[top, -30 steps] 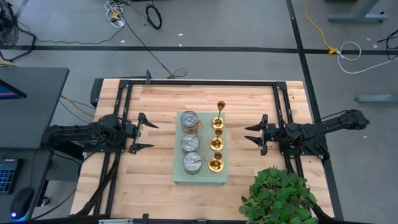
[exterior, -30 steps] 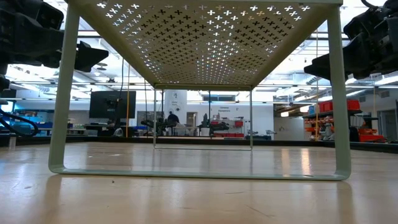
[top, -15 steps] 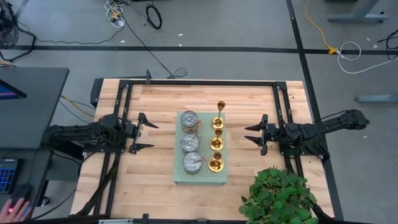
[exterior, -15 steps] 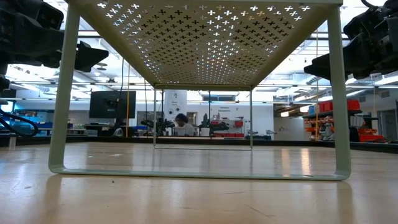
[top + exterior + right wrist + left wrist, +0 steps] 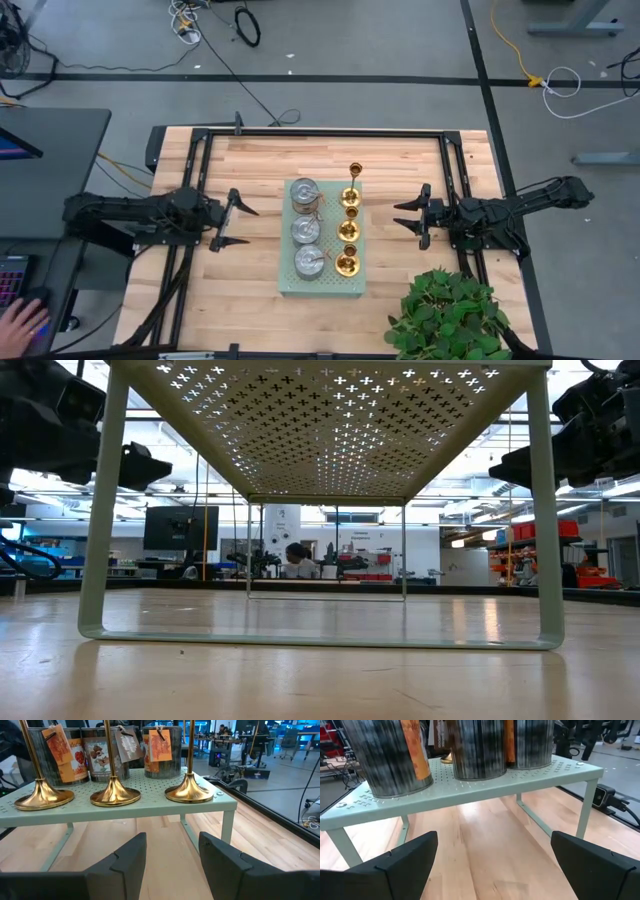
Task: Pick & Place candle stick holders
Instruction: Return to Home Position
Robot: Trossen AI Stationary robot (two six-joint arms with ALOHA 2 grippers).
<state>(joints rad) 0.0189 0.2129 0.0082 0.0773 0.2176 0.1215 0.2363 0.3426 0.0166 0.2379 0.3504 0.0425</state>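
Note:
Three squat silver tins and three gold candle stick holders stand by their bases in two rows on the pale green perforated board (image 5: pixel 322 285) at the table's middle. The far gold one (image 5: pixel 354 178) is tall and slender. My left gripper (image 5: pixel 240 225) is open and empty, left of the board; in its wrist view (image 5: pixel 490 870) it faces the silver tins (image 5: pixel 477 747). My right gripper (image 5: pixel 410 216) is open and empty, right of the board, facing the gold bases (image 5: pixel 115 795).
The board stands on thin legs (image 5: pixel 100 560) above the wooden table. A green plant (image 5: pixel 445 315) sits at the near right corner. A black frame rail (image 5: pixel 320 133) runs round the table. A person's hand (image 5: pixel 20 320) is at a desk left of the table.
My left gripper has gone down a little and slightly toward the near edge, still open. A person's hand has come in at the desk on the left.

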